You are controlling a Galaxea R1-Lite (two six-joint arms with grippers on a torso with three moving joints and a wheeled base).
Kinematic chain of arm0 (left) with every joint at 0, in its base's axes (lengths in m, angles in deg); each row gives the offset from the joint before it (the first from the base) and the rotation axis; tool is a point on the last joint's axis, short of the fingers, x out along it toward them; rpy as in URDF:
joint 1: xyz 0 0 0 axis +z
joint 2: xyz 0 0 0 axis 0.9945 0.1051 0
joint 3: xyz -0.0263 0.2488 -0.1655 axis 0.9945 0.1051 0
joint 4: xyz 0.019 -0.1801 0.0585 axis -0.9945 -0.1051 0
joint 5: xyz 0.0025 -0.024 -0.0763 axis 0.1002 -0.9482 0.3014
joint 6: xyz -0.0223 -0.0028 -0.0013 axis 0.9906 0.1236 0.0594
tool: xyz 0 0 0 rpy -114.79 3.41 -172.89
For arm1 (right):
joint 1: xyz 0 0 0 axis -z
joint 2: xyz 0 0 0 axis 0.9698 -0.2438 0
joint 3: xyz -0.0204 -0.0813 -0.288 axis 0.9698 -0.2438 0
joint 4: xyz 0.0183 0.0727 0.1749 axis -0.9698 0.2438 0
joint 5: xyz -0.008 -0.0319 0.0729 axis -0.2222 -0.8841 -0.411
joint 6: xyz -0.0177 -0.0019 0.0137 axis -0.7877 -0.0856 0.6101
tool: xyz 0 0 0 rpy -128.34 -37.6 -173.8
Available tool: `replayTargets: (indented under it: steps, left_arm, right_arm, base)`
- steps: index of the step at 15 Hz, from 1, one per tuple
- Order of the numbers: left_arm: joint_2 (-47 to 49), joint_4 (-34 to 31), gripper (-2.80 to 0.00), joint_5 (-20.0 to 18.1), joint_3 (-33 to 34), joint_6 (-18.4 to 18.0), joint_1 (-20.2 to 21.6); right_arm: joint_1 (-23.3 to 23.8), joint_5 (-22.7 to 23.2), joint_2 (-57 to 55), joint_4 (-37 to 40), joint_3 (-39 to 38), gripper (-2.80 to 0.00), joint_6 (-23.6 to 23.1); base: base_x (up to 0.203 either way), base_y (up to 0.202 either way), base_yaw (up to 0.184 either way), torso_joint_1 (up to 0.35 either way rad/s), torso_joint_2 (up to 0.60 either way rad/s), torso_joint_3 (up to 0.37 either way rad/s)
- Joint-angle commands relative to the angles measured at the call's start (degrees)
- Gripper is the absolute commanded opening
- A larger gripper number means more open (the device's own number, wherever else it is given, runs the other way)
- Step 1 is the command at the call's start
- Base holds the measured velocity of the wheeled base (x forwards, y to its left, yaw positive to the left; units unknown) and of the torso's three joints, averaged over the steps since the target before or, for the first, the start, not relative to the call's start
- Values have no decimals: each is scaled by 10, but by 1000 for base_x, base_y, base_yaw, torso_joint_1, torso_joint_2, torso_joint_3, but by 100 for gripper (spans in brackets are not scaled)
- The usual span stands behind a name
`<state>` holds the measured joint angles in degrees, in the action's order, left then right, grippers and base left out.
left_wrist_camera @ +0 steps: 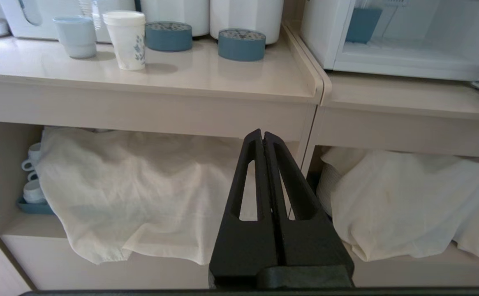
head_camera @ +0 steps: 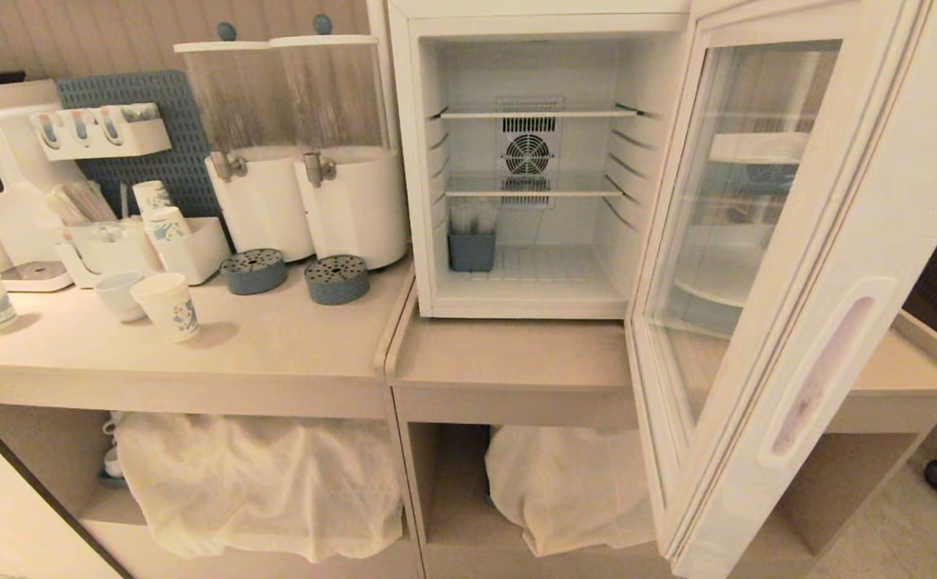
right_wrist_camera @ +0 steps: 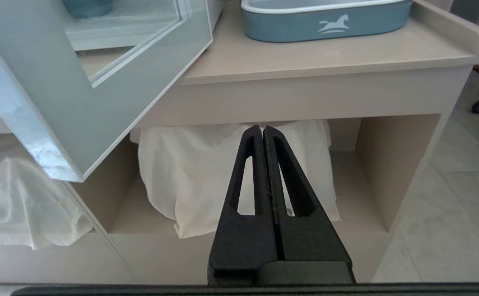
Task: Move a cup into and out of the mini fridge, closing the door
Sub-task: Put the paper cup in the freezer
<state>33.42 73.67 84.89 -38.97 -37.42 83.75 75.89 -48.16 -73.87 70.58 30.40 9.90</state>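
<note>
1. My left claw (left_wrist_camera: 263,135) is pressed closed and empty, low before the cloth-covered shelf (left_wrist_camera: 140,189).
2. My right claw (right_wrist_camera: 262,130) likewise, to the right of the open door (head_camera: 766,265).
3. The cup (head_camera: 169,305) stands on the tabletop (head_camera: 275,346), left of the mini fridge (head_camera: 532,169).

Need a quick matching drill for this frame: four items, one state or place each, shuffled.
Items:
1. door
2. cup
3. blue bin
4. left pincer

States or places:
A. shut, low in front of the cloth-covered shelf
B. swung open
C. on the fridge floor, left side
D. on the counter, left of the fridge

Pairs: 1-B, 2-D, 3-C, 4-A
</note>
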Motion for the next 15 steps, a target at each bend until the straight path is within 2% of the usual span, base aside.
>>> replayTargets:
  steps: [1, 4, 15]
  left_arm:
    - [-2, 1, -280, -1, 23, 1, 0]
    - [-2, 1, -280, -1, 23, 1, 0]
    - [-2, 2, -280, -1, 23, 0, 0]
  right_arm:
    - [0, 0, -1, 0, -1, -280, 0]
    - [0, 0, -1, 0, 0, -280, 0]
    - [0, 0, -1, 0, 0, -280, 0]
  base:
    - [0, 0, 0, 0, 0, 0]
    - [3, 68, -4, 6, 1, 0]
    - [0, 194, -1, 2, 2, 1]
